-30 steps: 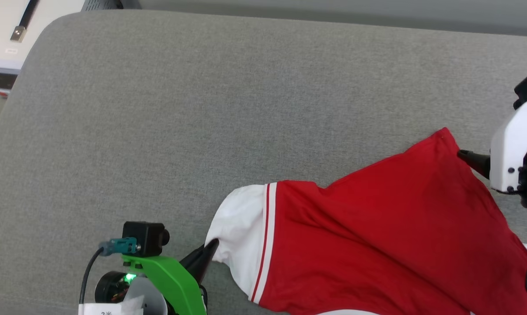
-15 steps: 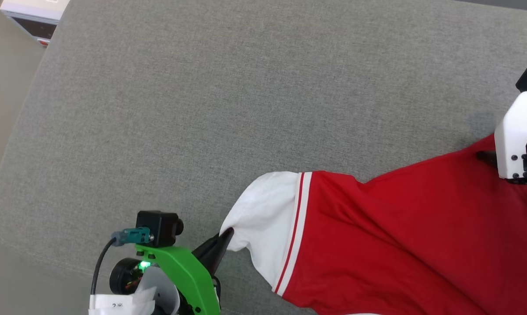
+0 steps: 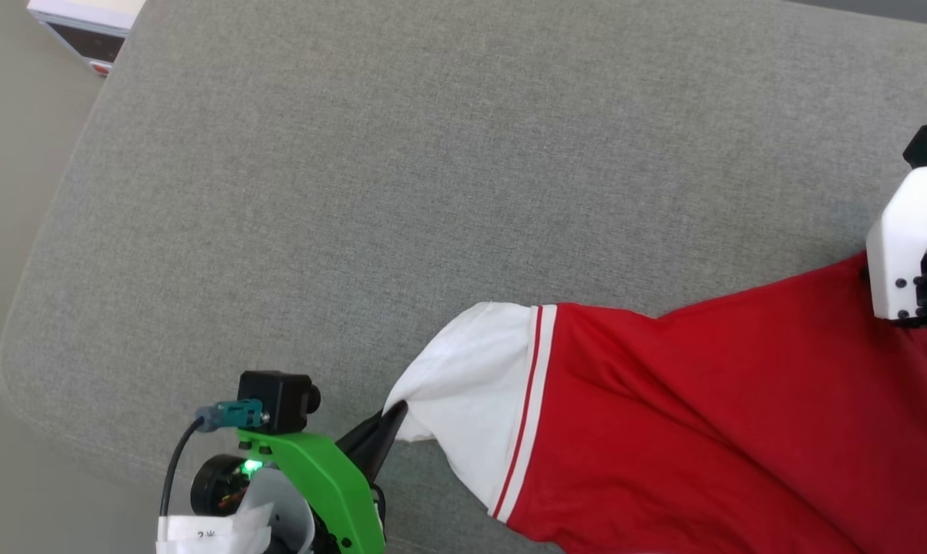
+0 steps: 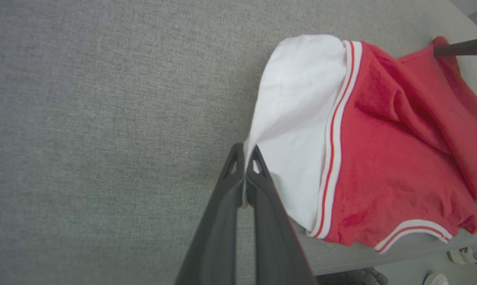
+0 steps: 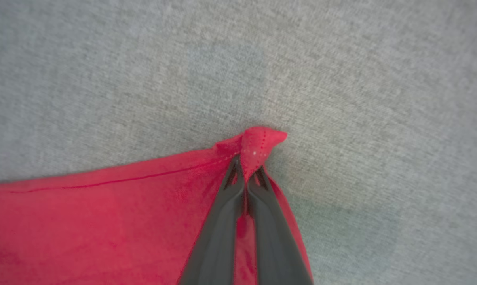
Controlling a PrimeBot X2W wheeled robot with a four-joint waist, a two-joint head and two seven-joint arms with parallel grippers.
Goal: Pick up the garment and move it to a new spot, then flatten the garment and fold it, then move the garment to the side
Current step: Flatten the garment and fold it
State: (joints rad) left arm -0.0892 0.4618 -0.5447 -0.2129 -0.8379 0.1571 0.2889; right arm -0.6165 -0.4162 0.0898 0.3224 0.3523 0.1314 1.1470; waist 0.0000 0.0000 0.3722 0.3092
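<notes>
The garment [image 3: 701, 431], red with a white sleeve and red-white striped trim, lies spread at the lower right of the grey cushion. My left gripper [image 3: 396, 413] is shut on the edge of the white sleeve [image 4: 297, 118]; in the left wrist view its fingertips [image 4: 244, 152] pinch the cloth. My right gripper [image 5: 246, 168] is shut on a bunched red hem corner [image 5: 262, 140]. In the head view its white wrist housing [image 3: 905, 246] covers that corner. The print is hidden.
The grey cushion [image 3: 432, 192] spreads wide to the left and far side of the garment. Its rounded left edge drops to beige floor [image 3: 1, 231]. A white box [image 3: 86, 15] sits at the far left. The cushion's near edge [image 4: 381, 261] runs just below the garment.
My right gripper has gone from open beside the red hem corner to shut on it. The left gripper keeps its hold on the sleeve. The head camera has shifted.
</notes>
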